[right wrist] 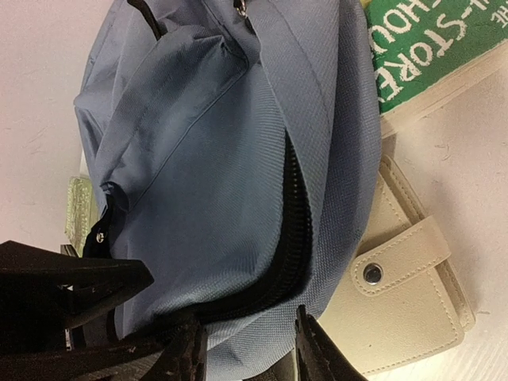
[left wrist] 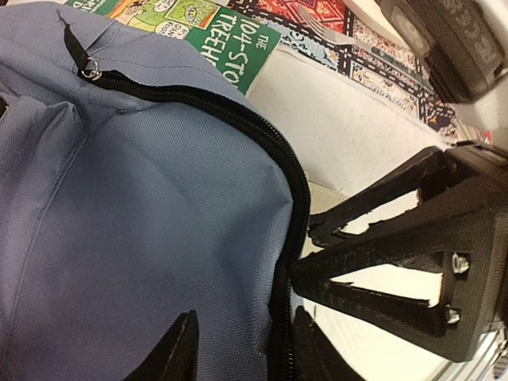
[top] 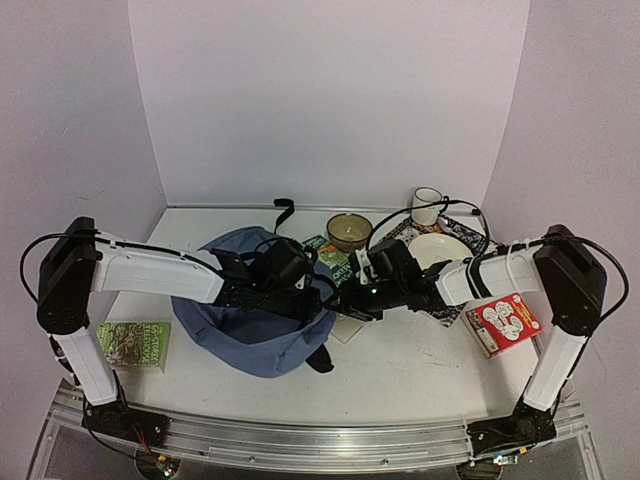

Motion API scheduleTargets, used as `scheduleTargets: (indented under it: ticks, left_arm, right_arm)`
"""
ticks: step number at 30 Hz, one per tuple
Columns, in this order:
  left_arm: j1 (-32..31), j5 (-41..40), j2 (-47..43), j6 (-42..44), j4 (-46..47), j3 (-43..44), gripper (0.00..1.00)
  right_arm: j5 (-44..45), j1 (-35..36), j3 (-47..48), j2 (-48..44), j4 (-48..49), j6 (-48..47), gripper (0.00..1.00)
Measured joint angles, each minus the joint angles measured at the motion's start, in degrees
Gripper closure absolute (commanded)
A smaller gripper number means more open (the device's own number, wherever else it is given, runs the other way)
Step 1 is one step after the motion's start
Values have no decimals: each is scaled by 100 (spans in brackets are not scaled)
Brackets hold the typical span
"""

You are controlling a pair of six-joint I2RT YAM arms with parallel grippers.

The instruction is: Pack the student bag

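Nearest the lens: aluminium rail [top: 330, 440] at 6 o'clock, both arm bases bolted on. Student bag [top: 255, 320] slumped mid-table, a little toward 9, zip mouth facing 3. Right gripper [right wrist: 250, 349] pinching the zip rim. Left gripper [left wrist: 246, 349] astride that rim just beside it; cannot tell whether biting yet. Risk: soft fabric sliding out of either pinch, mouth collapsing; could also drag the cream wallet [right wrist: 405, 294] touching the bag's 3 o'clock edge. White table [top: 400, 370], lightly marked. Plain pale walls on three sides.
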Motion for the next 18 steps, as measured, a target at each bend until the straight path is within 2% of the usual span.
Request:
scheduleTargets:
  ticks: [4,9,18]
  left_arm:
    - [0,-85,40,30,-48,17,71]
    - [35,-229,46,67,-199,17,74]
    - [107,-52,46,108,-295,17,66]
  right_arm:
    - [-20,0,13,0,7,0,62]
    - [-39,0,51,0,15,2,61]
    - [-60,2,51,0,17,6,60]
